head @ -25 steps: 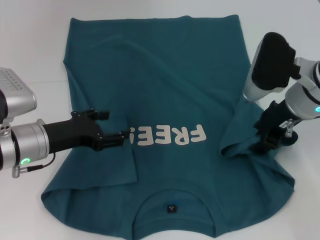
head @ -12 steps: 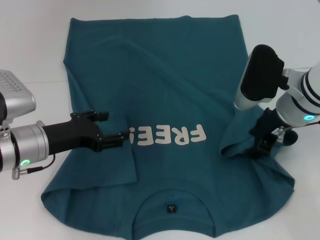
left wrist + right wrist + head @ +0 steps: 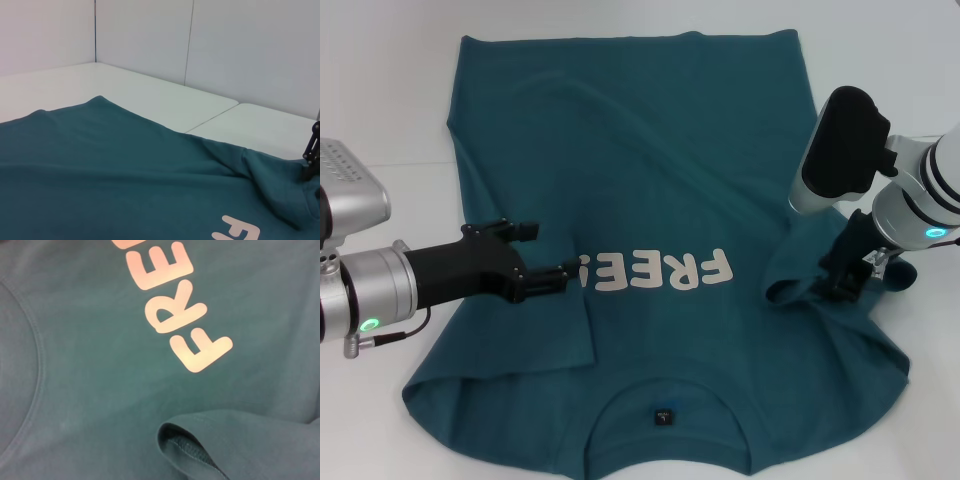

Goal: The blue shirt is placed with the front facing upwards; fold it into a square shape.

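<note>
We note the right gripper (image 3: 835, 285), closing on the blue shirt (image 3: 650, 180) sleeve, has carried it inward; left gripper (image 3: 545, 262) gapes empty; fold progressing

The shirt (image 3: 650, 190) is big and dark blue-green. It lies mostly flat on the table with its front side up. Its neck hole is on the near side, and its bottom edge is on the far side. A small dark label (image 3: 663, 416) sits inside the neck. White letters (image 3: 655, 271) across the chest say "FREE", and they look upside down in the head view. The left sleeve is folded in over the front, and its edge covers part of the last letter. The right sleeve (image 3: 810, 275) is bunched up and lifted a little, so its open end shows. Soft wrinkles run across the far half.
</note>
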